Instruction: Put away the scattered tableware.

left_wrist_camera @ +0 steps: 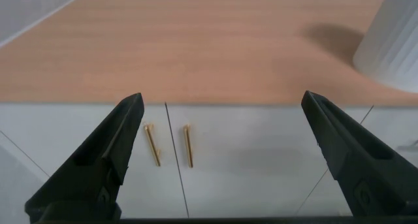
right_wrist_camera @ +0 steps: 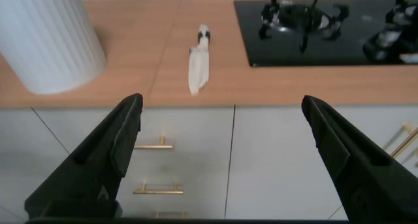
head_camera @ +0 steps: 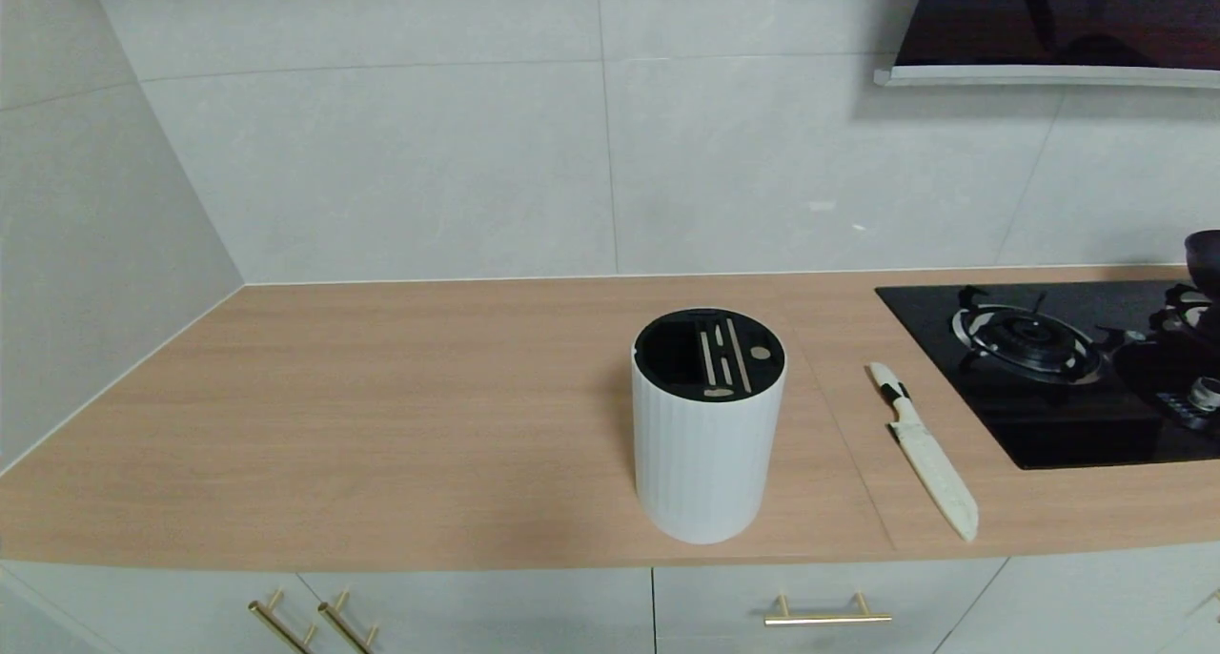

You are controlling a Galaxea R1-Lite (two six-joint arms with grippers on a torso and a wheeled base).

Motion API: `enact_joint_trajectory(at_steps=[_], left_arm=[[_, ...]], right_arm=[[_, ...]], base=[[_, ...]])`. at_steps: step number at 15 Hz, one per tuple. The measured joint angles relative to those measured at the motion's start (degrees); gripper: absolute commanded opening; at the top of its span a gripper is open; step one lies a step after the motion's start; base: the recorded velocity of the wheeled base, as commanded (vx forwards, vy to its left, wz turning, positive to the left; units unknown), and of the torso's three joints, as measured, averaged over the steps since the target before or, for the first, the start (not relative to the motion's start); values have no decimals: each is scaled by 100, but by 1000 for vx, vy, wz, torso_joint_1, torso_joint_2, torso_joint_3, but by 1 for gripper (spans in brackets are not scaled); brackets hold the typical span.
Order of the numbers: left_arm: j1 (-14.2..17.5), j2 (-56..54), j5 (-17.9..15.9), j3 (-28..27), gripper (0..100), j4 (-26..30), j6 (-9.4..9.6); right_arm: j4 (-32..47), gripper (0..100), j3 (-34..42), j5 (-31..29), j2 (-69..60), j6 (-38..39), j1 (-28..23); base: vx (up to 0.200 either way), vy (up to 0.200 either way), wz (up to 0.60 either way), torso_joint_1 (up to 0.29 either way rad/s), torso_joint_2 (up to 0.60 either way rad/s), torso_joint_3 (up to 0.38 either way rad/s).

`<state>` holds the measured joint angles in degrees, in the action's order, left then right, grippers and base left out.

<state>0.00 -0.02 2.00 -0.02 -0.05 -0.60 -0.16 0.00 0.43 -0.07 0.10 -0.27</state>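
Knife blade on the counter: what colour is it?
The blade is cream-white; head view shows it best.

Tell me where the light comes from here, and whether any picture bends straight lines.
Head view: the knife holder throws a shadow to the robot's left across the countertop, so light likely comes from the right; the countertop's front edge bows, lens distortion; the range hood shows reflections in its dark panel. Left wrist view: that shadow darkens the wood beside the holder.

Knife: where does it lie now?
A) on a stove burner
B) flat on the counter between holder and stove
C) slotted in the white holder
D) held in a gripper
B: the knife lies flat on the counter, between the white holder and the stove, touching neither.
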Motion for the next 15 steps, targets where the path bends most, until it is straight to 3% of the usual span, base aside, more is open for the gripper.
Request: enact_joint_trajectory(at_steps=[6,15], left_arm=[[0,0,0,2,100,-2,0],[0,0,-1,2,100,-2,9]], right_arm=[[0,100,0,0,0,0,0],[0,100,0,1,2,-10,0]], base=[[0,0,0,223,-454,-227],[0,0,0,7,-12,-7]])
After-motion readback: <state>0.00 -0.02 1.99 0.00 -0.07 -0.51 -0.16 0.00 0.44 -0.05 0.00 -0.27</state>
